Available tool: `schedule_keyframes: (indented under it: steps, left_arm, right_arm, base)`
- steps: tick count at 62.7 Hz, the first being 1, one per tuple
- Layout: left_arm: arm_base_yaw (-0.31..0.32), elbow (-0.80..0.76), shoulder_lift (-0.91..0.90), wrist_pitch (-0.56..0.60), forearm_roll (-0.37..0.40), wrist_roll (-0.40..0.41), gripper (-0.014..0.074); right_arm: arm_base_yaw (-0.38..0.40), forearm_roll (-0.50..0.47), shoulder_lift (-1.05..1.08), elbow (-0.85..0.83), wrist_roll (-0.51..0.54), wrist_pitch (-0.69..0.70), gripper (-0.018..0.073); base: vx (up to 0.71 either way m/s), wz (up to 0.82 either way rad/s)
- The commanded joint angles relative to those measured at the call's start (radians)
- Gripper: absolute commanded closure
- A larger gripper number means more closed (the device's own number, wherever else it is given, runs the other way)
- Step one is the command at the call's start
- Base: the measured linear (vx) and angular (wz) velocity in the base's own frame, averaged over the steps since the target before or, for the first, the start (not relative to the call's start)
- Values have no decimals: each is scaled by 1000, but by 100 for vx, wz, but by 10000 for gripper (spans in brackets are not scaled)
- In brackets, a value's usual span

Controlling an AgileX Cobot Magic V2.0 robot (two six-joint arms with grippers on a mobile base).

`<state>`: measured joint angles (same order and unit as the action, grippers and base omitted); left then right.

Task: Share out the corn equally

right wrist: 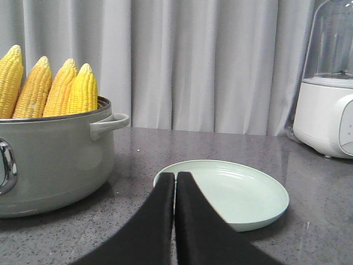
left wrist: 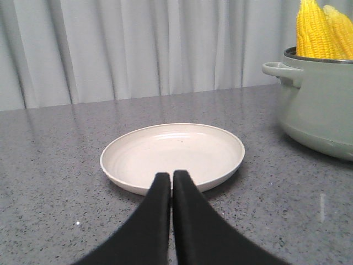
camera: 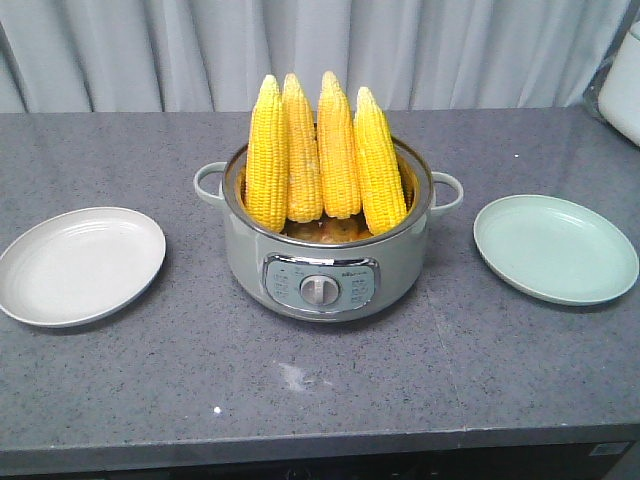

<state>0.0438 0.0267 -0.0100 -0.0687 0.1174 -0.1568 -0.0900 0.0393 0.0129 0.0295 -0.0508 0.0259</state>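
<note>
Nothing was shared out yet: four bright yellow corn cobs stood in the grey-green electric pot, leaving the round cream plate and round mint plate bare. On the left gripper and right gripper, jaws pressed together, empty.

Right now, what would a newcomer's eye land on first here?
Four yellow corn cobs stand tips-up in a grey-green pot in the middle of the counter. Bare plates flank it: a cream plate to the left, a green plate to the right. The left end effector and right end effector are shut, each aimed at its own plate.
</note>
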Motion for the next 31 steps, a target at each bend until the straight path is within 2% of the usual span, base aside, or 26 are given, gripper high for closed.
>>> schedule_keyframes:
  steps: [1, 31]
  left_arm:
    - [0, 3, -17, 69, 2, 9, 603]
    - [0, 3, -17, 69, 2, 9, 603]
  right_arm:
    - [0, 8, 5, 8, 3, 79, 564]
    - [0, 8, 5, 8, 3, 79, 564]
  base:
    - [2, 3]
    - [3, 3]
